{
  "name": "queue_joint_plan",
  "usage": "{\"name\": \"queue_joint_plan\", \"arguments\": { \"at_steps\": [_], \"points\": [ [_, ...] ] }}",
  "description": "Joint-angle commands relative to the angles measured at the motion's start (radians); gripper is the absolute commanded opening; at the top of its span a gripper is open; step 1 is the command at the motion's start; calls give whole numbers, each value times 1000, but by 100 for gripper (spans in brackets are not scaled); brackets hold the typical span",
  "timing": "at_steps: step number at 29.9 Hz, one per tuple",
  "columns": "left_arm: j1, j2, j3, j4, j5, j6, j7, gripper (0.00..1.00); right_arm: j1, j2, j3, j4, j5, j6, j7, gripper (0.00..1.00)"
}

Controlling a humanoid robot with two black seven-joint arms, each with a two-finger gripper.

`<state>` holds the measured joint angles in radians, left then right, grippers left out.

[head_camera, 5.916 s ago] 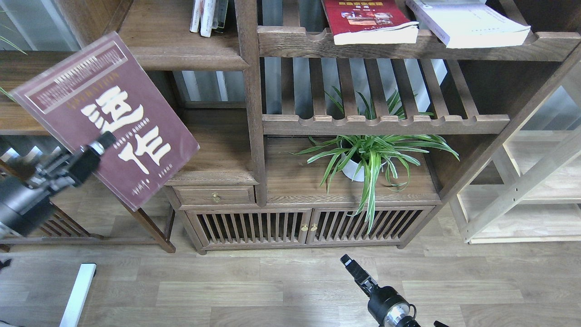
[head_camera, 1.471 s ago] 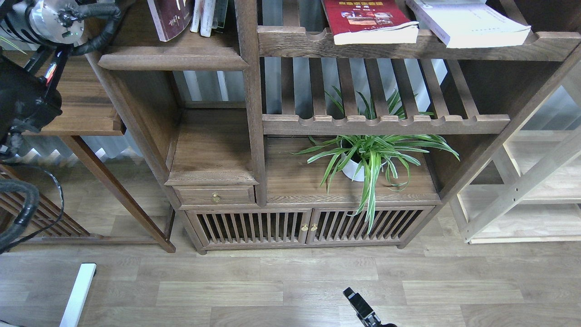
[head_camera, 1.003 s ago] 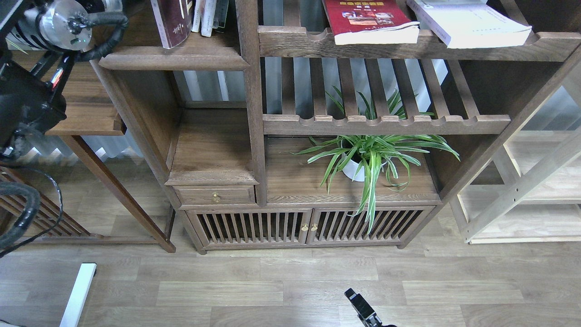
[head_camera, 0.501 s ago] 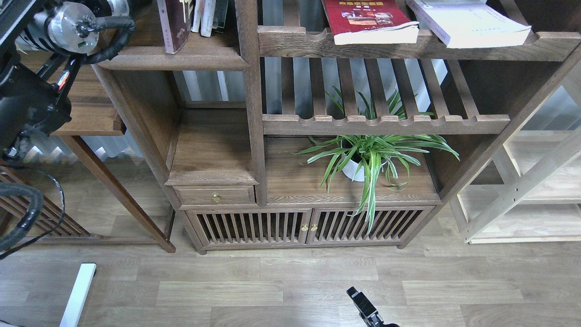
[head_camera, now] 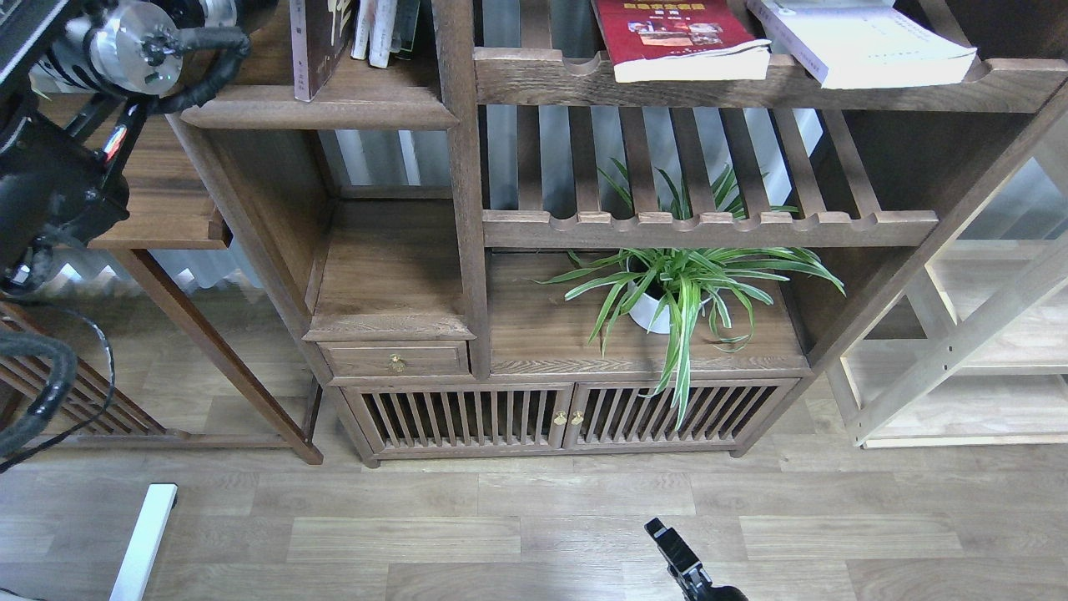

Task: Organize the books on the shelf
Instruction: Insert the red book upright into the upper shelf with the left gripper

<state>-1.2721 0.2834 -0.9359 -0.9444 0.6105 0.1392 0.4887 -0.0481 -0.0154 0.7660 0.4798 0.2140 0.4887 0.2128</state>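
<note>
- Books sit in two places on the dark brown shelf (head_camera: 467, 209), all along the top edge of the frame.
- At upper left, the maroon book (head_camera: 313, 42) stands upright on the solid top board, its lower corner near the board's front lip.
- Just to its right stand a few thin white books (head_camera: 380, 29), close against the vertical post; whether the maroon book touches them cannot be told.
- At upper centre, the red book (head_camera: 680, 37) with yellow title and photos lies flat on the slatted upper rack, its page edge facing the front rail.
- Right of it, apart by a small gap, the thick white book (head_camera: 859, 42) lies flat on the same rack, angled slightly.
- Lower down, at centre, a spider plant (head_camera: 684, 288) in a white pot stands on the board above the slatted doors (head_camera: 559, 417); the brass-knobbed drawer (head_camera: 394, 359) is to its left.
- Left arm (head_camera: 58, 167) fills the upper left corner beside the shelf; the left gripper runs out of the frame there.
- Right gripper (head_camera: 667, 538) pokes up at bottom centre over the wooden floor, seen dark and end-on, so I cannot tell whether its fingers are spread or pressed together.
- A pale light-wood rack (head_camera: 959, 351) stands at right.
</note>
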Motion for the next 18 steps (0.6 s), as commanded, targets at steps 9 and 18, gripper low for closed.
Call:
{"name": "queue_joint_plan", "arguments": {
  "at_steps": [9,18],
  "points": [
    [-50,-30,-38,19,-14,7,0,66,1,0,-2,-7,-1,0,-1,99],
    [-50,-33,-64,7,-17,3,0,73,1,0,-1,-7,1,0,-1,99]
  ]
}}
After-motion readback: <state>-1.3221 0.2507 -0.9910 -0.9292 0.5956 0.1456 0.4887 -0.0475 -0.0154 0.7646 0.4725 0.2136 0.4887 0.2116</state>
